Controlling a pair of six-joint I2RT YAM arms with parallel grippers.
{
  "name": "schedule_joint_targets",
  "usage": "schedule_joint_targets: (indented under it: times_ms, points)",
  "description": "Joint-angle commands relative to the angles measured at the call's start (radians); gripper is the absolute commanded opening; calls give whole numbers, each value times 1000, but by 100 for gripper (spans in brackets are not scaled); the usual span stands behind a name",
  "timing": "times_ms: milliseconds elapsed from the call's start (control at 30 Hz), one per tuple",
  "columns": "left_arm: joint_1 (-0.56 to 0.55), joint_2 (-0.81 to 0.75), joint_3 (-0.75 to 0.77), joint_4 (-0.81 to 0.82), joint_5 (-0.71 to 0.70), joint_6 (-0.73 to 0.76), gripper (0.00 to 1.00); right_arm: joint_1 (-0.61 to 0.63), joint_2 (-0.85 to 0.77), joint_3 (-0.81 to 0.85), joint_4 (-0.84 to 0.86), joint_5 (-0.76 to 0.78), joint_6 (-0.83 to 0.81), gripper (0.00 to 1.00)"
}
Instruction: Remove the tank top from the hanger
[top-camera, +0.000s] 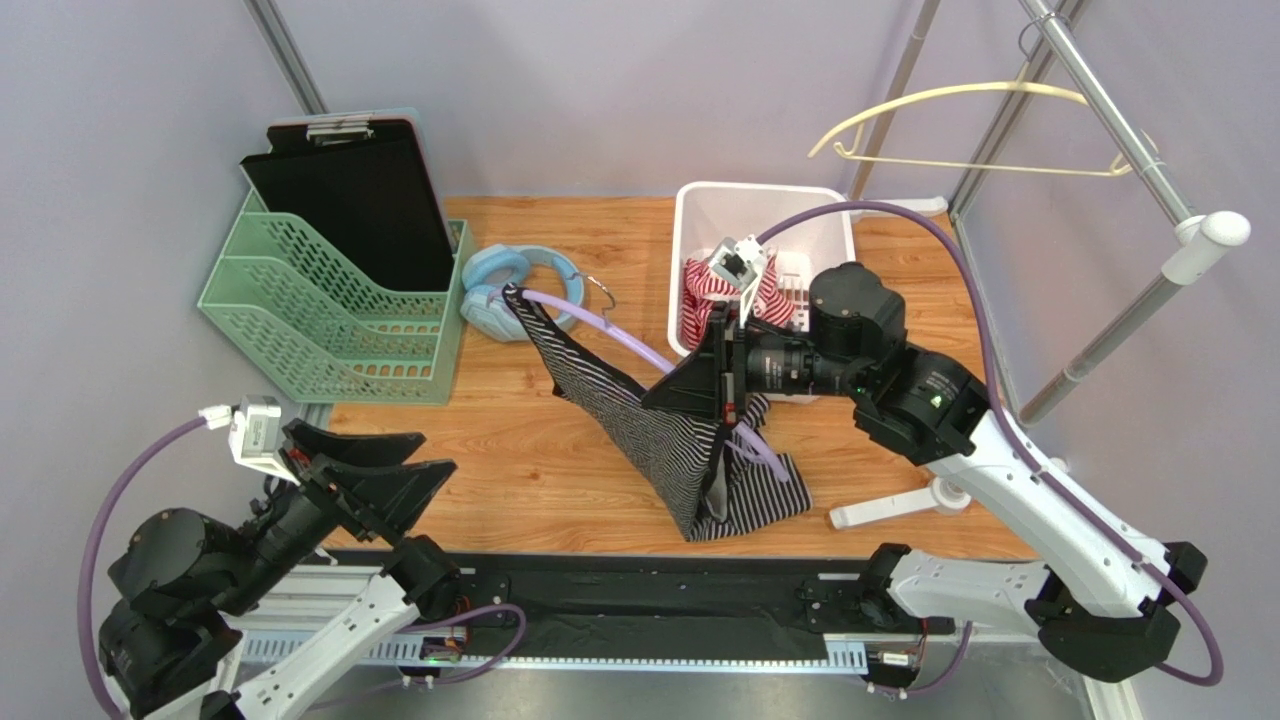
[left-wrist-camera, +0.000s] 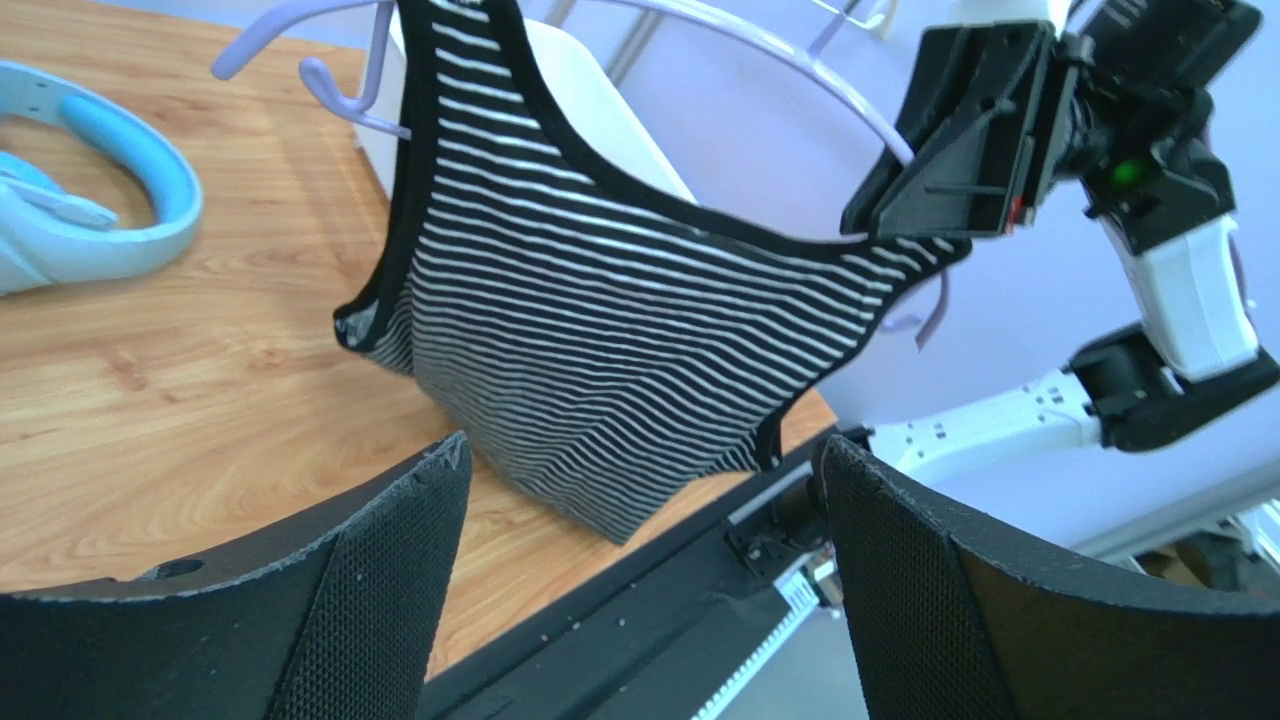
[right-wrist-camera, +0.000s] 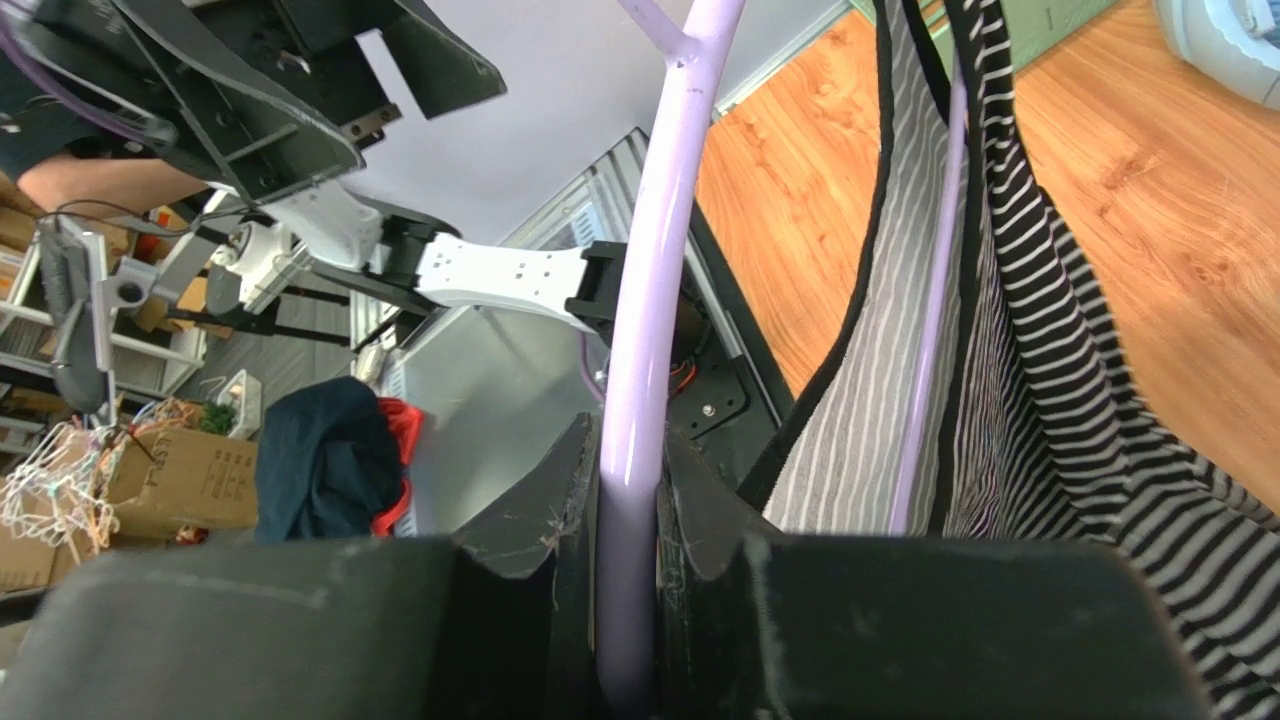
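Observation:
A black-and-white striped tank top (top-camera: 661, 428) hangs on a lilac plastic hanger (top-camera: 601, 323) held tilted above the wooden table; its hem hangs above the table near the front edge. My right gripper (top-camera: 706, 383) is shut on the hanger's bar (right-wrist-camera: 646, 450), with the striped cloth (right-wrist-camera: 1037, 375) beside it. My left gripper (top-camera: 394, 477) is open and empty at the front left, well short of the top. In the left wrist view the top (left-wrist-camera: 616, 345) hangs ahead between my wide-open fingers (left-wrist-camera: 376, 570), and the hanger's arm (left-wrist-camera: 751, 53) shows above it.
A green file rack (top-camera: 323, 308) with a black clipboard stands at the back left. Blue headphones (top-camera: 504, 285) lie behind the top. A white bin (top-camera: 699, 218) holds red striped cloth. A cream hanger (top-camera: 962, 128) hangs on the metal rail at the right.

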Motion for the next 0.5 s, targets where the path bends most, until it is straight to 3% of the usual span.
schedule_joint_targets:
  times_ms: [0, 133, 467]
  points:
    - [2, 110, 52, -11, -93, 48, 88, 28, -34, -11, 176, 91, -19, 0]
    - [2, 264, 115, 21, -169, 126, 87, 28, -66, -40, 185, 110, -10, 0]
    - [2, 648, 319, 94, -249, 313, 95, 29, -123, -74, 167, 142, 11, 0]
